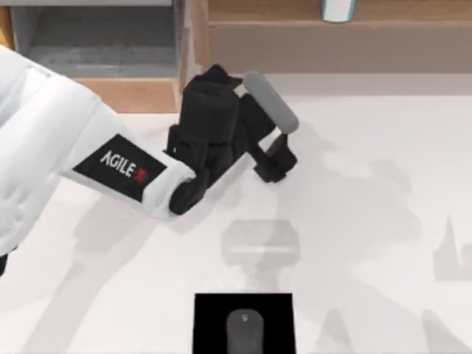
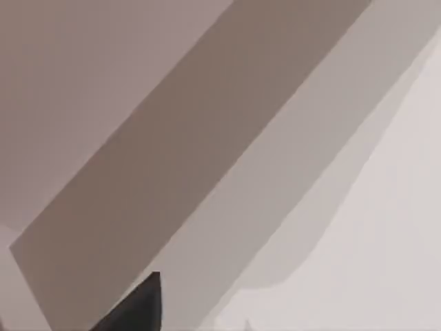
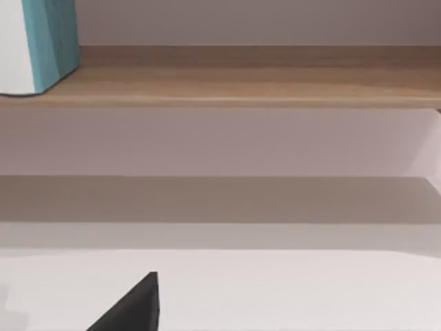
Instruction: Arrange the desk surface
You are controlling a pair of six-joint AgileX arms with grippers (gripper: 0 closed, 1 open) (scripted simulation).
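Up near the back of the desk surface (image 1: 383, 147), close to the light-wood shelf unit (image 1: 133, 92), the left end effector (image 1: 274, 158) hangs with a grey cylindrical thing (image 1: 271, 102) at its tip; can't tell if it's actually gripping it or how wide the jaws are; I'd guess we're mid-task, since a rounded grey mouse (image 1: 243, 330) sits on the black square pad (image 1: 210, 324) at the front edge; the surface is plain matte white, flat, broad; a teal-and-white box (image 3: 41, 41) stands on the shelf.

My desk surface (image 1: 369, 192) looks matt white and smooth. The shelf unit (image 1: 140, 94) at the frame's top is light wood, satiny. My left arm (image 1: 51, 140) wears glossy white plastic casing.
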